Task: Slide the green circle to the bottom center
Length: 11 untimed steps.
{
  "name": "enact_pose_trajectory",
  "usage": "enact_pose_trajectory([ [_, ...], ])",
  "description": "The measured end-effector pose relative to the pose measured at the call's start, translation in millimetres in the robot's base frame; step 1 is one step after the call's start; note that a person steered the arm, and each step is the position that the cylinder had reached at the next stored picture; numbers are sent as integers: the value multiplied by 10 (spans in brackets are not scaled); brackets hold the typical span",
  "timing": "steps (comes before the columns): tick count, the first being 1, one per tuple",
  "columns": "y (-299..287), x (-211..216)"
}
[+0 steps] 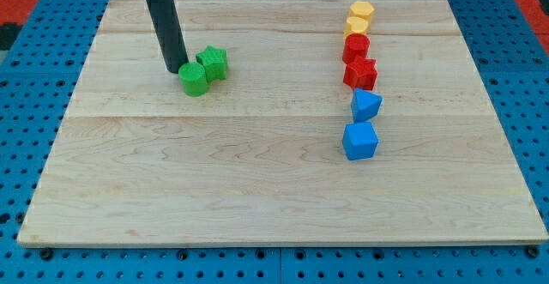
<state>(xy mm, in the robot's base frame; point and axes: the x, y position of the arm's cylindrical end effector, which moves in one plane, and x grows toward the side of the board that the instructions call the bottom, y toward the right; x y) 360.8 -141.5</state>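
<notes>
Green circle (195, 80) touching my tip (177, 69), just lower-right.

Bright, even light falls over the bench (257, 181); shadows are short and soft, focus is sharp to every edge, no glare.

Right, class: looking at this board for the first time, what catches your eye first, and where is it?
The dark rod comes down from the view's top left, my tip right against the green circle, with the green star touching that circle on its upper right. On the view's right a column of blocks runs downward: two yellow blocks, two red blocks, two blue blocks.
</notes>
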Motion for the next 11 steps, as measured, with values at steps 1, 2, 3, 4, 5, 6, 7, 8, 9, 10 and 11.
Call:
enact_pose_trajectory([
  [1, -369, -411],
  [2, -92, -238],
  [3, 9, 438],
  [4, 40, 625],
  [5, -383, 282],
  [6, 290, 204],
  [7, 659, 635],
  [8, 705, 1169],
  [9, 427, 1090],
  [10, 849, 1043],
  [11, 1256, 1469],
])
